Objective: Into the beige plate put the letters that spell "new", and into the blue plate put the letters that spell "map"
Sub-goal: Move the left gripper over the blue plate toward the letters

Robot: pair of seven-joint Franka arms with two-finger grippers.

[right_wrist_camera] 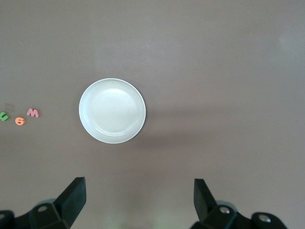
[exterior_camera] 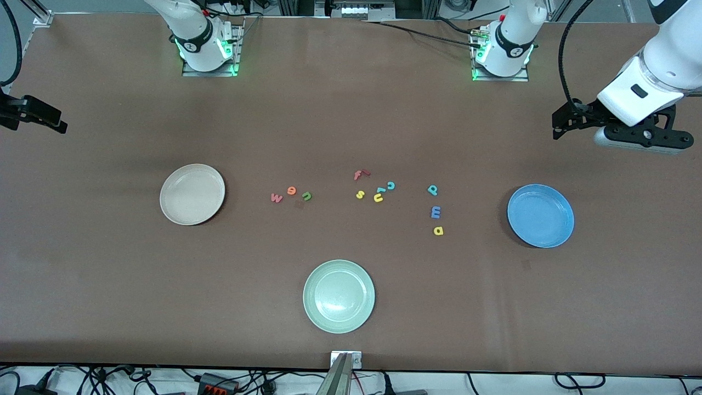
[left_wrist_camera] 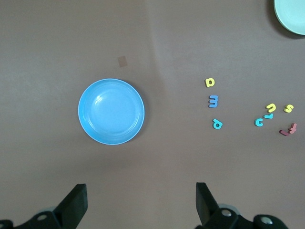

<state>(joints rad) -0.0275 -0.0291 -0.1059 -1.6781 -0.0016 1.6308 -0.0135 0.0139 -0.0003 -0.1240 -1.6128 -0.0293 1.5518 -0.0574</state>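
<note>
1. The right gripper [exterior_camera: 60, 127] hangs high at the right arm's end of the table, jaws spread wide and empty; its fingers [right_wrist_camera: 71, 198] frame the beige plate [exterior_camera: 192, 194] below — a parked, waiting pose by the look of it.
2. The beige plate lies bare, nearest the w-e-n cluster, likely so the right arm can serve it.
3. The pinkish-red w [exterior_camera: 277, 197], orange e [exterior_camera: 292, 190] and green n [exterior_camera: 306, 195] lie flat in a short row running along the table; seen from the front camera they read reversed, spelling toward the robots.
4. Mid-table distractors — the red f [exterior_camera: 361, 175], yellow s [exterior_camera: 360, 194], yellow u [exterior_camera: 378, 196] and teal c [exterior_camera: 390, 185] — with the pale green plate [exterior_camera: 339, 296] nearest the camera.
5. The teal p [exterior_camera: 432, 190], blue m [exterior_camera: 436, 212] and yellow a [exterior_camera: 438, 231] form a line running toward the camera, the p farthest.
6. The blue plate [exterior_camera: 540, 215] is empty.
7. The left gripper [exterior_camera: 559, 129] hovers above the blue plate's end of the table, jaws fully apart, holding nothing; nothing sorted yet.
</note>
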